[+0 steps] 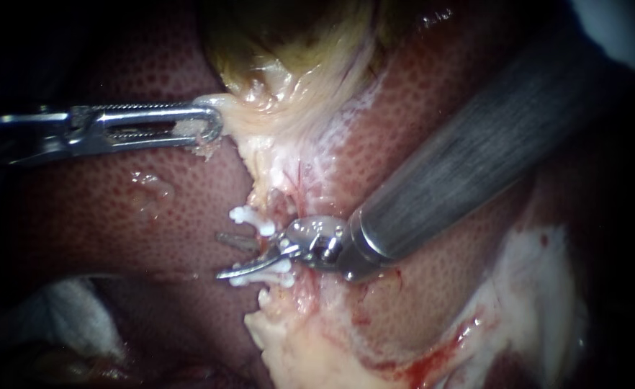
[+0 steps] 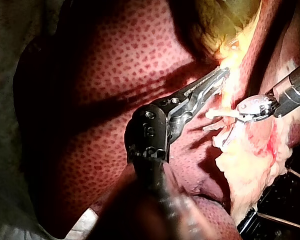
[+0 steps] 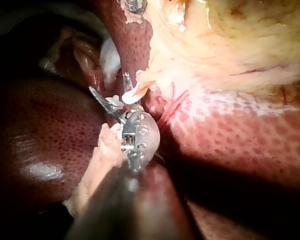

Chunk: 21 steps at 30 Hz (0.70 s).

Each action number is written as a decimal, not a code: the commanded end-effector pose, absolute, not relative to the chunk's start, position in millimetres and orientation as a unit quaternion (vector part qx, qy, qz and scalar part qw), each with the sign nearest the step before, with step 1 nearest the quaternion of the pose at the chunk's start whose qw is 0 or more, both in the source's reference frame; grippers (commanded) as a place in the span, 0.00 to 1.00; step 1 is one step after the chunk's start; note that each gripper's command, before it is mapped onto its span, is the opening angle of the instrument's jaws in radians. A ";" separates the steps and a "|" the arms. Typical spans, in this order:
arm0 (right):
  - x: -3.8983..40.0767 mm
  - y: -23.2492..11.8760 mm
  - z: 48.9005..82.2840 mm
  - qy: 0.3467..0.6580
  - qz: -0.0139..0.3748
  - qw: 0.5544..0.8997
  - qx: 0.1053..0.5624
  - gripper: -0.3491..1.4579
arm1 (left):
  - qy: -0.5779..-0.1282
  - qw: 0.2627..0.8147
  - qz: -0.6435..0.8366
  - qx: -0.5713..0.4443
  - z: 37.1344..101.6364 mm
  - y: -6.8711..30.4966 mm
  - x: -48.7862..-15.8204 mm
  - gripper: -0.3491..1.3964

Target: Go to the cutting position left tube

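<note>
Between the two white plastic clips [image 1: 253, 216]: my right instrument [image 1: 220, 256], thin curved steel blades parted, at the pale soft tube [image 1: 266, 189].
The tube runs from above the clips to below them. I judge it limp, slick and easily torn, best taken mid-span between them. Above the clips, my left instrument [image 1: 213, 122] is clamped on the yellow-green gallbladder [image 1: 289, 50].

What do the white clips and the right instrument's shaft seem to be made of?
Clips: probably plastic, matt white, with small moulded knobs at the ends. Right shaft: seemingly metal, brushed grey, with fine streaks and a dull sheen.
</note>
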State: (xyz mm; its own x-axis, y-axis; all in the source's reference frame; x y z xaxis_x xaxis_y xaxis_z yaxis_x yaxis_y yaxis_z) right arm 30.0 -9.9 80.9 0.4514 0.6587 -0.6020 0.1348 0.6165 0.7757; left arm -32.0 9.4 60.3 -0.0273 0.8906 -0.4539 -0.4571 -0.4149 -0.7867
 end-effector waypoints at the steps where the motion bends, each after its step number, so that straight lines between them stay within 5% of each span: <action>1: 30.0 -9.9 80.9 0.494 0.174 0.751 0.402 0.91 | -0.220 0.494 0.682 -0.492 60.3 9.4 -32.0 0.00; 21: 30.0 -9.9 80.9 0.495 0.175 0.750 0.402 0.87 | -0.221 0.493 0.682 -0.492 60.3 9.4 -32.0 0.00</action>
